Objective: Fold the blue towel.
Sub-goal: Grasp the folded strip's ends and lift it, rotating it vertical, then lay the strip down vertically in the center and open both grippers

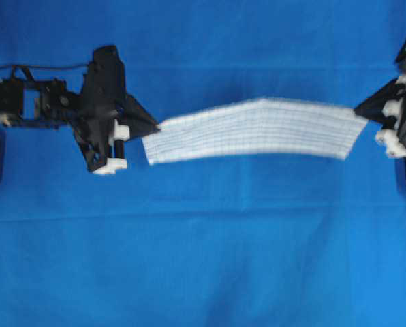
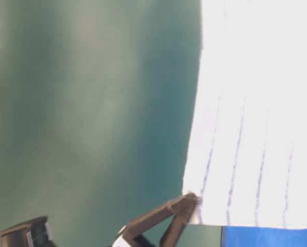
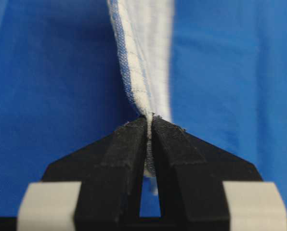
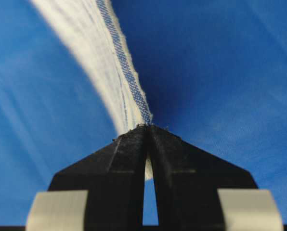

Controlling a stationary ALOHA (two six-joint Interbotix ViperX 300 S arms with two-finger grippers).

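Your left fingers (image 3: 134,144) and right fingers (image 4: 131,149) each pinch one end of the blue-striped white towel (image 1: 257,128), stretched above the blue sheet (image 1: 203,259).

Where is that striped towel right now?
Seen from overhead, the towel hangs stretched across the middle, above the blue sheet, pinched at its ends by the left gripper and right gripper.

Desk is covered edge to edge by a plain solid-blue sheet (image 1: 203,259), with faint creases and soft wrinkles toward the near edge. Table-level view shows a blurry teal-green backdrop (image 2: 91,103) behind the desk, and one corner of the sheet at bottom right.
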